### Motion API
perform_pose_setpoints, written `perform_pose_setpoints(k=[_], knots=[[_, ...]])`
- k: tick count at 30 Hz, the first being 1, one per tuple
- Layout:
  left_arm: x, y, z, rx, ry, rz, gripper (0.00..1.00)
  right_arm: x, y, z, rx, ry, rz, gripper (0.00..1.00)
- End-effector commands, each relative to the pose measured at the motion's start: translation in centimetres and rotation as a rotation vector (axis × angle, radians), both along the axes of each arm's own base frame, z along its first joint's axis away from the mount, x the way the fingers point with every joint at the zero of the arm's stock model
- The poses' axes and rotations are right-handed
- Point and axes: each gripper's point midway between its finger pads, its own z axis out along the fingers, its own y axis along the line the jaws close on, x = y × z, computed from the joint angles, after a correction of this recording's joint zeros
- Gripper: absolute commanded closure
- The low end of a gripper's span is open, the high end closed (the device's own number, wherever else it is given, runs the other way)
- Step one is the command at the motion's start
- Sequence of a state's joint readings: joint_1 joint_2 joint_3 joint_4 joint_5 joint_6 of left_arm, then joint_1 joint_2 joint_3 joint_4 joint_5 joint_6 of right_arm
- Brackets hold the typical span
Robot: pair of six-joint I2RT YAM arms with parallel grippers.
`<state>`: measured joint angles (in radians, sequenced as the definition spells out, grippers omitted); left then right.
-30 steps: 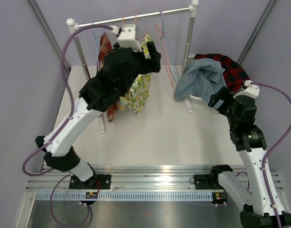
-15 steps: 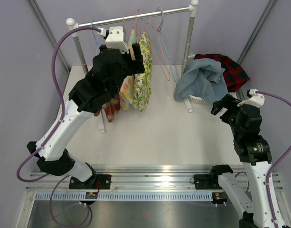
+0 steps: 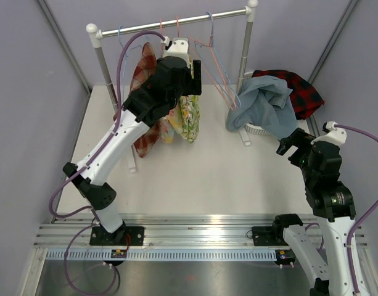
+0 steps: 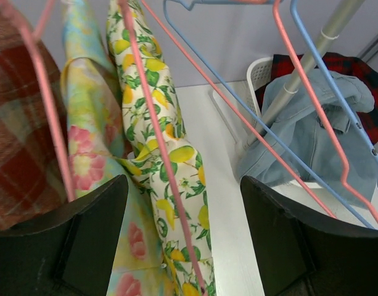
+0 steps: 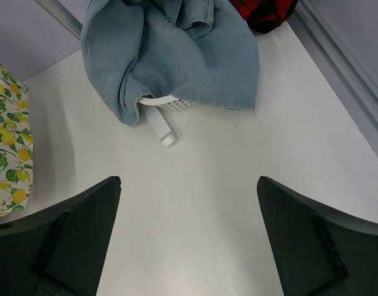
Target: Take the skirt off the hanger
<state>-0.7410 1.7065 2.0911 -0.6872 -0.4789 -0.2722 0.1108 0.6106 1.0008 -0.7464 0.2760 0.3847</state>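
Zero grip yet: left tool (image 4: 182, 182) spread, lemon skirt (image 4: 179, 154) dead ahead, hanging straight down; right tool (image 5: 189, 180) spread, well apart.

Fig. White table (image 3: 207, 172) bore a garment rack (image 3: 246, 49) (its feet stood on the surface); a white basket (image 4: 260, 69) sat just right of the rack.

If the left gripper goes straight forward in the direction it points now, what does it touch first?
Probably the pink hanger wire lying across the lemon-print skirt: both hang directly between the open fingers of the left gripper. Which comes first is hard to tell, as depth is unclear.
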Motion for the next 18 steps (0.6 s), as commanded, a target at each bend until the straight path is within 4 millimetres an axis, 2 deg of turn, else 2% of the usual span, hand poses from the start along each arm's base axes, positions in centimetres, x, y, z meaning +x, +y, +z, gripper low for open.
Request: perform_pose_setpoints(k=[1, 3, 6, 7, 10, 11, 13, 14, 15, 17, 18], knots=[[0.4, -1.0, 3.4, -0.083, -0.074, -0.032, 0.24, -0.2, -0.6, 0.9, -0.028, -0.022, -0.022, 0.01], [1.1, -1.1, 2.6, -0.065, -0.06, -0.019, 0.24, -0.2, -0.7, 0.9, -0.032, -0.023, -0.026, 0.01], [2.1, -1.0, 1.7, -0.058, -0.047, 0.005, 0.34, -0.2, -0.7, 1.0, -0.035, -0.024, -0.02, 0.0], [2.3, -0.9, 1.4, -0.056, -0.042, 0.011, 0.44, -0.1, -0.6, 0.9, -0.035, -0.022, -0.02, 0.01], [3.2, -0.6, 0.2, -0.044, -0.02, 0.037, 0.54, 0.0, -0.6, 0.8, -0.034, -0.022, -0.017, 0.0], [3.4, -0.5, -0.1, -0.041, -0.014, 0.044, 0.63, 0.0, -0.6, 0.8, -0.037, -0.02, -0.016, 0.01], [4.0, -0.1, -0.7, -0.033, -0.002, 0.066, 0.74, 0.0, -0.5, 0.8, -0.036, -0.021, -0.013, 0.01], [4.2, 0.3, -0.6, -0.033, -0.002, 0.073, 0.89, 0.0, -0.5, 0.7, -0.036, -0.02, -0.013, 0.0], [4.3, 0.4, -0.8, -0.027, 0.004, 0.078, 0.97, 0.1, -0.4, 0.7, -0.034, -0.02, -0.006, 0.01], [4.3, 0.7, -0.2, -0.019, -0.004, 0.084, 1.0, 0.2, -0.1, 0.8, -0.031, -0.026, 0.013, 0.01], [4.0, 0.8, 0.0, -0.014, -0.004, 0.08, 1.0, 0.4, 0.8, 1.2, -0.021, -0.041, 0.061, 0.0]])
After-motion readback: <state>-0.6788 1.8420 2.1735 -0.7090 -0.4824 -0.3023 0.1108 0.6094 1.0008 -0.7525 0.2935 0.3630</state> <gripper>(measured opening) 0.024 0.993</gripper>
